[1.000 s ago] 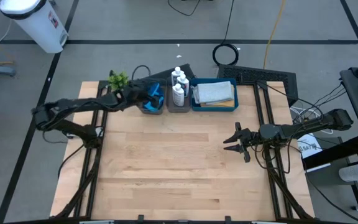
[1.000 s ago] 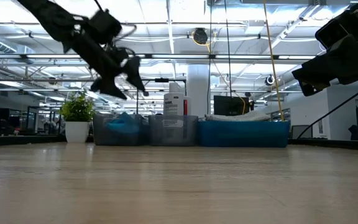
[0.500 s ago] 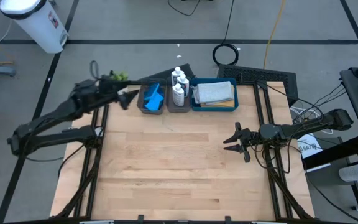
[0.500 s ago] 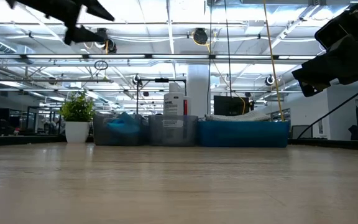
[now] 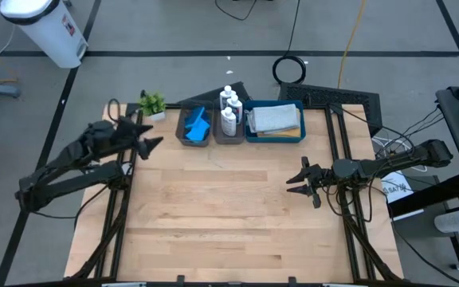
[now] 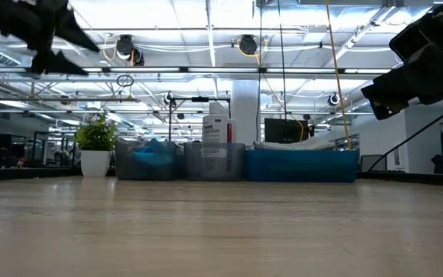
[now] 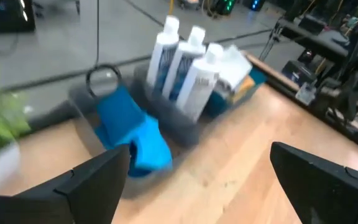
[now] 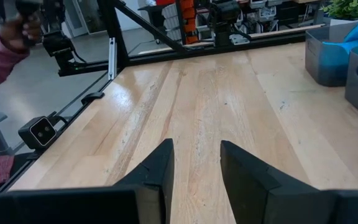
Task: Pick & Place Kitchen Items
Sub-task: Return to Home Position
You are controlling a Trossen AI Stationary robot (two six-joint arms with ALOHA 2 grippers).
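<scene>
The left gripper (image 5: 151,135) hung high over the left edge of the bench (image 5: 221,215), just in front of the small potted plant (image 5: 151,104) at the far left corner. Its fingers were spread wide apart, with nothing between them.

Along the far edge stood three trays in a row, side by side. The left grey tray (image 5: 183,132) held the blue sponges (image 5: 198,125); in the left wrist view a dark blue one (image 7: 118,115) lay against a light blue one (image 7: 149,149). The middle grey tray (image 5: 231,138) carried three white bottles (image 5: 229,108) with blue labels, all upright. The blue tray (image 5: 275,138) held a folded grey cloth (image 5: 275,118).

The right gripper (image 5: 293,180) hovered near the bench's right side, well apart from the trays and pointing towards the middle. Its fingers (image 8: 160,171) stood a little apart and gripped nothing.

In the right wrist view, a person's pink sleeve (image 8: 5,53) showed beyond the near side of the bench.
</scene>
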